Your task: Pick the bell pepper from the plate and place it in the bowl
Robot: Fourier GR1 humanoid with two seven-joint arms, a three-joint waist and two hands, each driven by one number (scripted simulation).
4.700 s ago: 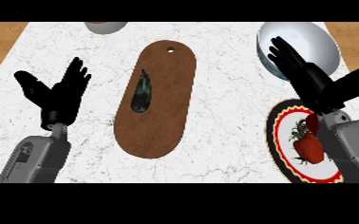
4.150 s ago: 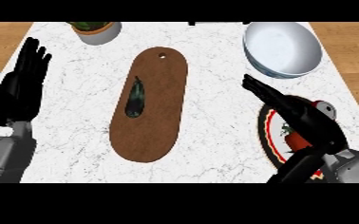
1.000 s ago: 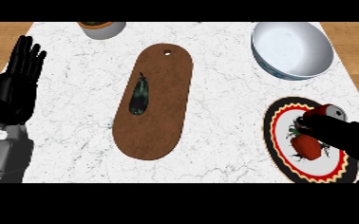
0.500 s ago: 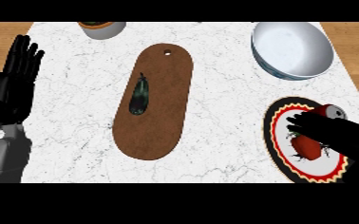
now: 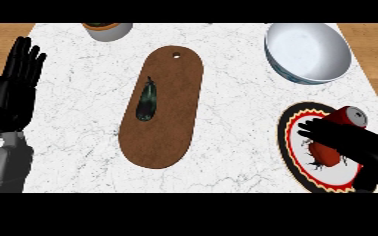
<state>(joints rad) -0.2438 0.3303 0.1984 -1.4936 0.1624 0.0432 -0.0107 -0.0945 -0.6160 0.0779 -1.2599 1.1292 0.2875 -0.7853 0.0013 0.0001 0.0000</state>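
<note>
White marble bench [image 5: 221, 145]. Brown oval cutting board [image 5: 166, 120] at centre, with a dark slim vegetable [image 5: 146, 102] lying lengthwise on it. Pale bowl [image 5: 308, 52] far right, sits apart from the plate. Patterned plate [image 5: 291, 150] near right edge holds the red bell pepper [image 5: 325, 153] and a red can [image 5: 347, 116]. Right hand [image 5: 341, 141] lies over the pepper, fingers not yet curled onto it. Left hand [image 5: 18, 87] rests at left edge, fingers straight. Grey cup [image 5: 108, 30] at top left.

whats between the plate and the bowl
In the head view, only bare marble counter separates the plate from the bowl. The red can stands on the plate's near-bowl edge.
</note>
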